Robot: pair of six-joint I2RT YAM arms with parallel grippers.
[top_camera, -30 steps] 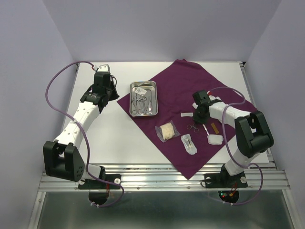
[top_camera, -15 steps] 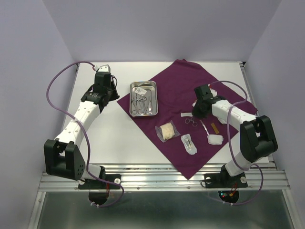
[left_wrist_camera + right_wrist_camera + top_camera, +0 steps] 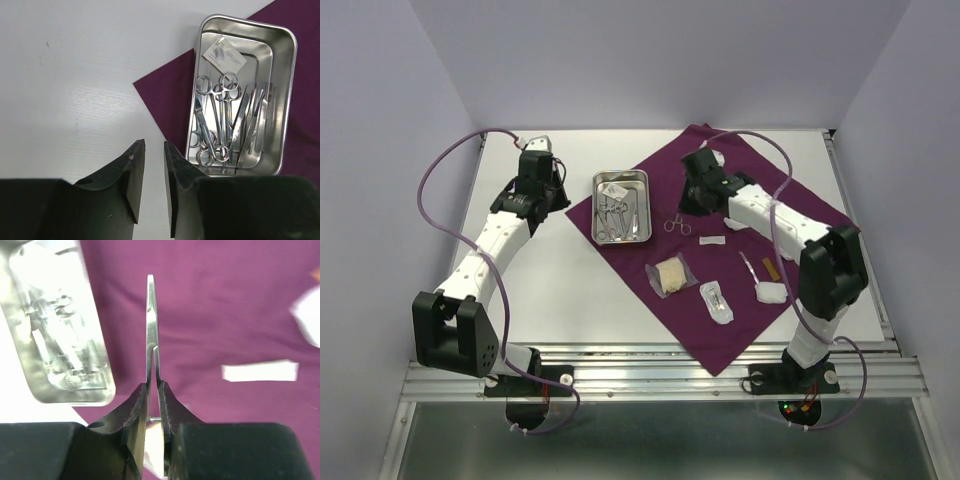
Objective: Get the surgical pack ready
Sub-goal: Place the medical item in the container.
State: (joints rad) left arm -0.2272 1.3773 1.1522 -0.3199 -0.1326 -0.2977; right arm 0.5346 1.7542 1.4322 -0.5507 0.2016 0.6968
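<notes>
a: any lettering to call out right now?
b: just a hint. the white packet point(image 3: 223, 54) lying in the steel tray point(image 3: 292, 75) carries faint grey print, too small to read in the left wrist view.
a: and from overhead?
b: same story, nothing there can be read either.

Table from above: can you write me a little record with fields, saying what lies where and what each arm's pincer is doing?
Cloth: purple cloth spread on the white table
Tray: steel tray at the cloth's left corner, holding several steel tools
Loose on cloth: packet with a tan pad, smaller clear packet, white pad
Right gripper: shut on scissors, held over the cloth right of the tray
Left gripper: slightly open, empty, over the table left of the tray
</notes>
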